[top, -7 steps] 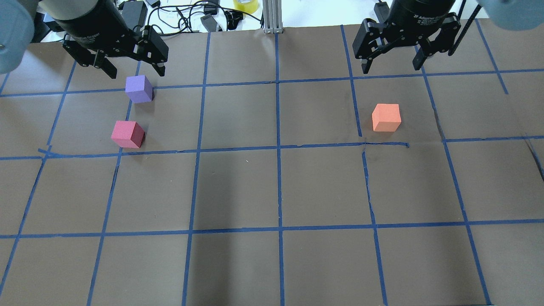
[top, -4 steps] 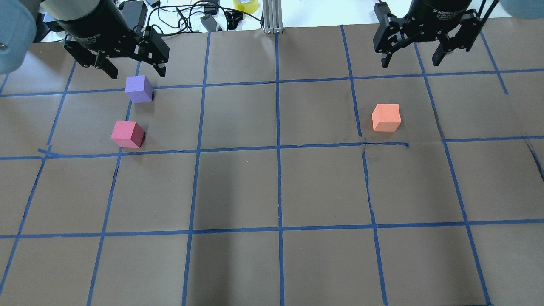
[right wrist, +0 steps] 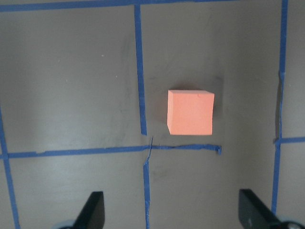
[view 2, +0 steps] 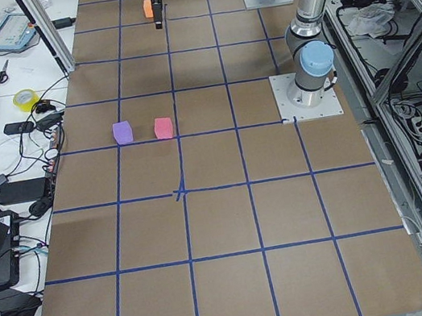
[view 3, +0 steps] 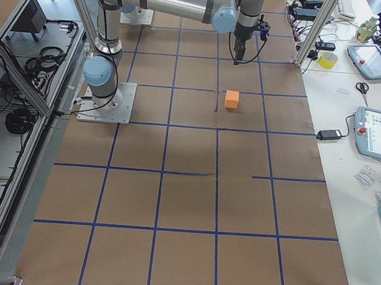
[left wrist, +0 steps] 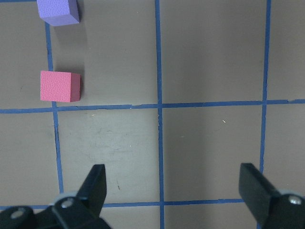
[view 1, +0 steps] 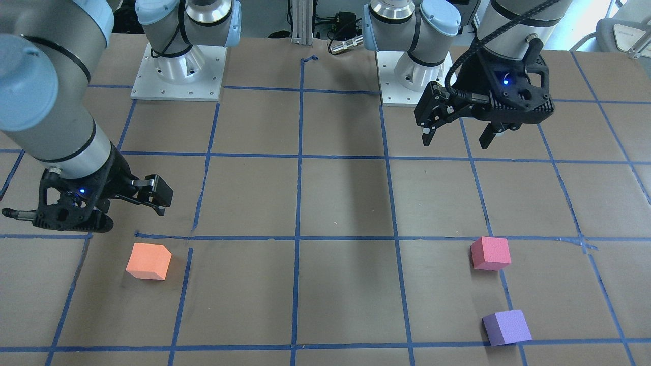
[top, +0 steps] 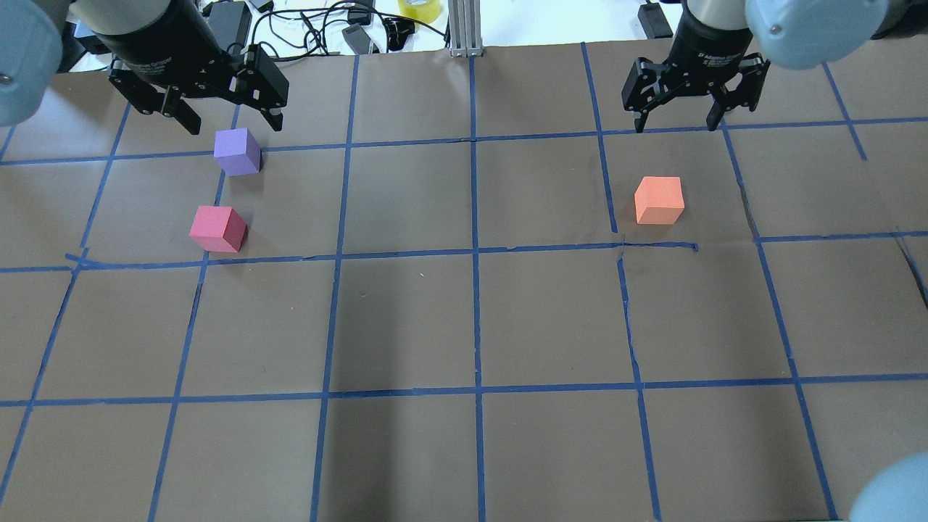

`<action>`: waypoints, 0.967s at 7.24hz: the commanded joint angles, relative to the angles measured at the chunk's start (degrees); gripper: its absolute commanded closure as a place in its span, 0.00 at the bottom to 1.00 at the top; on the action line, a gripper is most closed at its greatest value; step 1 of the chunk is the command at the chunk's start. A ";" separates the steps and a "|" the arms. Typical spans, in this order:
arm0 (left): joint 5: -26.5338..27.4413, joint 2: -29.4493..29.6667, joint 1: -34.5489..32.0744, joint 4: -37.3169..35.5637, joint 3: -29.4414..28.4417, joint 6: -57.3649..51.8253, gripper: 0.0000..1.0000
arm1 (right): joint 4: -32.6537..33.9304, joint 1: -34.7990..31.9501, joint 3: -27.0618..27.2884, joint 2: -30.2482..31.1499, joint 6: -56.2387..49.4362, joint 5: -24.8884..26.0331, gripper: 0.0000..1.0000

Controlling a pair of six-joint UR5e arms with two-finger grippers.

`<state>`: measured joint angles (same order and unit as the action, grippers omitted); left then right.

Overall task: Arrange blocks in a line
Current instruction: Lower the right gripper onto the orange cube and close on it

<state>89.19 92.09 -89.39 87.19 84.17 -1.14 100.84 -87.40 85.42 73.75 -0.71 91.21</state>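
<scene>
Three foam blocks lie apart on the brown table. The purple block [top: 237, 152] and the pinkish-red block [top: 217, 229] sit close together at the far left. The orange block [top: 659, 200] sits alone at the far right. My left gripper [top: 233, 125] is open and empty, held high just beyond the purple block. Its wrist view shows the purple block [left wrist: 58, 10] and the red block [left wrist: 59, 86] ahead of its open fingers [left wrist: 97, 186]. My right gripper [top: 676, 125] is open and empty, beyond the orange block, which lies ahead of it in its wrist view [right wrist: 190, 112].
Brown paper with a blue tape grid [top: 475, 254] covers the table. Cables, adapters and a yellow tape roll [top: 419, 9] lie past the far edge, beside an aluminium post [top: 464, 29]. The two robot bases [view 1: 178, 76] stand at the robot's side.
My right gripper swung right, then came back left and lower, closer to the orange block. My left gripper and all three blocks have not moved.
</scene>
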 commanded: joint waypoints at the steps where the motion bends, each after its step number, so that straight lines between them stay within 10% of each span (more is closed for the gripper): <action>1: 0.02 -0.07 0.00 0.09 0.03 0.00 0.00 | 15.02 3.00 8.59 -3.41 -1.93 -0.33 0.00; 7: -0.16 -0.42 0.00 -0.09 0.73 0.26 0.00 | 16.66 4.52 9.15 -11.51 -2.37 -0.24 0.06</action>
<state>89.10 91.78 -89.38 87.13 84.70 -0.89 117.39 -82.89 94.56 63.52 -3.23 90.93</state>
